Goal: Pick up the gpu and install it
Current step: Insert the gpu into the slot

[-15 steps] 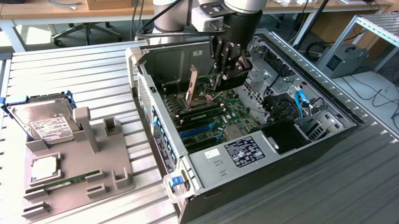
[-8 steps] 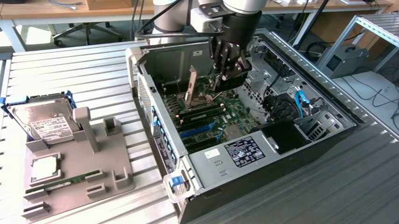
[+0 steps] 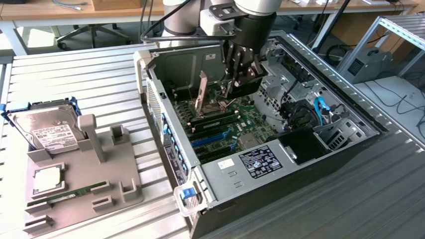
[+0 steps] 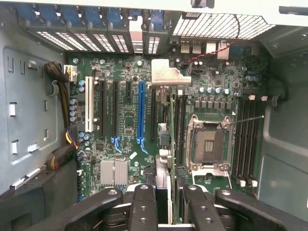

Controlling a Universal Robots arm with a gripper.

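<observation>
My gripper (image 3: 238,82) reaches down into the open computer case (image 3: 345,114), over the motherboard (image 4: 125,139). Its black fingers (image 4: 144,207) are shut on the gpu (image 4: 166,76), which I see edge-on in the wrist view. The gpu's silver end bracket points toward the case's rear slot wall. The card hangs above the board, between the long blue slot (image 4: 141,110) and the CPU socket (image 4: 209,144). I cannot tell whether its lower edge touches a slot.
On the exterior view's left, a grey fixture (image 3: 86,184) holds a silver hard drive (image 3: 47,129) and a green memory stick (image 3: 66,195). Inside the case, cables (image 4: 57,77) run along one wall and a drive cage (image 3: 332,132) stands on the other side.
</observation>
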